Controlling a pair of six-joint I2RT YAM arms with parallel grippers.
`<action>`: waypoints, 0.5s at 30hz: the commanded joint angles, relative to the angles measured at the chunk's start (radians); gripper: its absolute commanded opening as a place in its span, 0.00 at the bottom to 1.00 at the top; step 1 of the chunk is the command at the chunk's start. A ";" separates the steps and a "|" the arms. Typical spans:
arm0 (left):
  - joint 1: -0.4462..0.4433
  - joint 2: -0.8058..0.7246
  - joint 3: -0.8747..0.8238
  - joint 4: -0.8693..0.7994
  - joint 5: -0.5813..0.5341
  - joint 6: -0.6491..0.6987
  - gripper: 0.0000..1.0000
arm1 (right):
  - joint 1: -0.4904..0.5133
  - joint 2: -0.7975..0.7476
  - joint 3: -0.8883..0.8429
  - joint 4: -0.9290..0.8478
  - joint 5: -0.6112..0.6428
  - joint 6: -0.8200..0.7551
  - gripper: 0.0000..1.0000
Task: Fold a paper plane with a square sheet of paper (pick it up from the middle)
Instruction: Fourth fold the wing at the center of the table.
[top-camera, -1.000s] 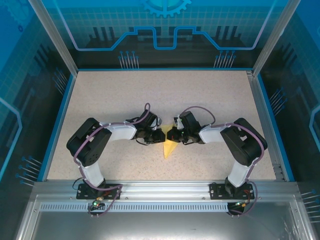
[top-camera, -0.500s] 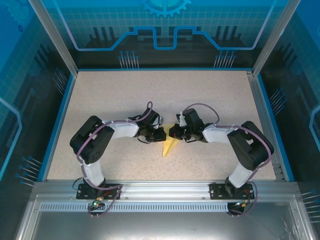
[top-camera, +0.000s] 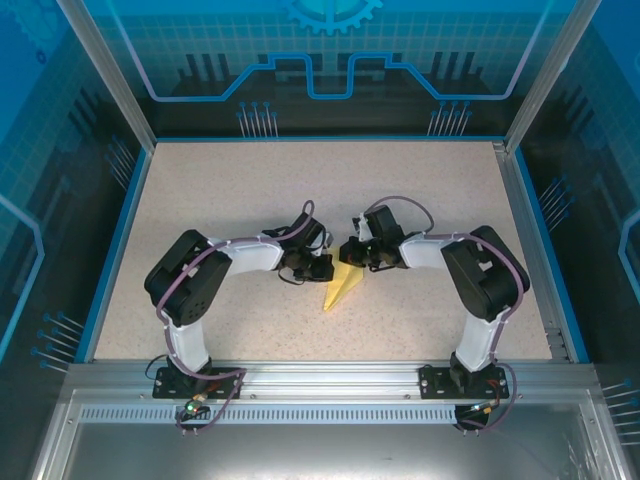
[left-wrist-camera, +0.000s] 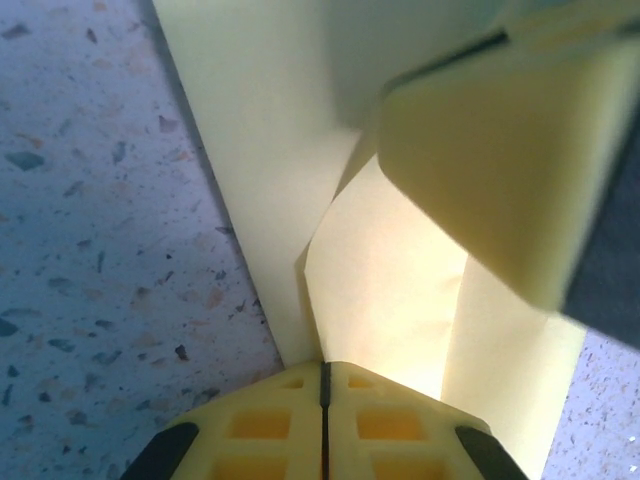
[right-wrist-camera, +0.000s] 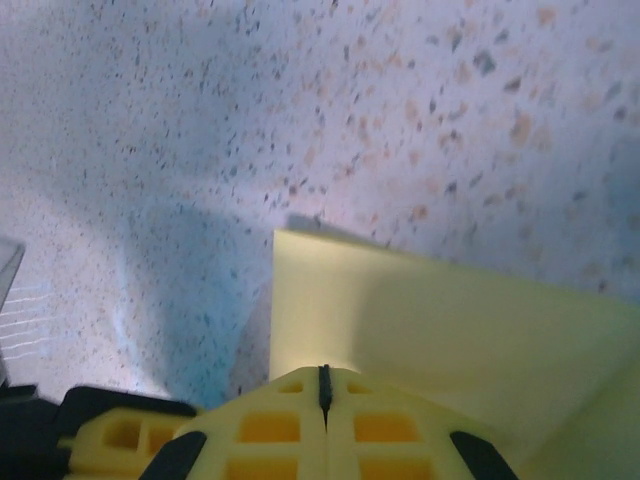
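My left jaws are closed, the yellow fingertips (left-wrist-camera: 345, 385) pressed together with only a thin dark seam between them. They pinch the paper plane (left-wrist-camera: 260, 150): a lifted flap (left-wrist-camera: 385, 290) of the yellow sheet curves up and runs straight into the tips, glowing where light passes through it. Ahead of these jaws and to their left, a flat layer of the paper lies on the speckled counter (left-wrist-camera: 100, 200).

My right jaws are closed as well, fingertips (right-wrist-camera: 270, 425) meeting along a dark line. The paper plane (right-wrist-camera: 420, 320) starts just in front of these tips and spreads ahead and to the right, one square corner pointing forward over the counter (right-wrist-camera: 400, 100). Whether a layer is caught between these tips I cannot tell. From the left wrist, the right fingertips (left-wrist-camera: 480, 190) sit on the paper just beyond my left jaws, up and to the right.

From above, my left arm (top-camera: 250, 258) and right arm (top-camera: 425, 250) reach inward, so both sets of jaws face each other at the wide far end of the paper plane (top-camera: 340, 290), close together. Its slim pointed tip reaches toward my bases, lying on the counter (top-camera: 200, 200) nearer than either set of jaws.
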 joint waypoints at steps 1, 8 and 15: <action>-0.008 0.058 -0.002 -0.090 -0.112 0.052 0.07 | -0.024 0.038 0.038 -0.047 -0.004 -0.049 0.02; -0.027 0.076 -0.013 -0.118 -0.180 0.083 0.06 | -0.065 0.073 0.036 -0.038 -0.014 -0.074 0.02; -0.031 0.087 -0.028 -0.125 -0.204 0.100 0.05 | -0.107 0.072 0.014 -0.007 -0.025 -0.087 0.02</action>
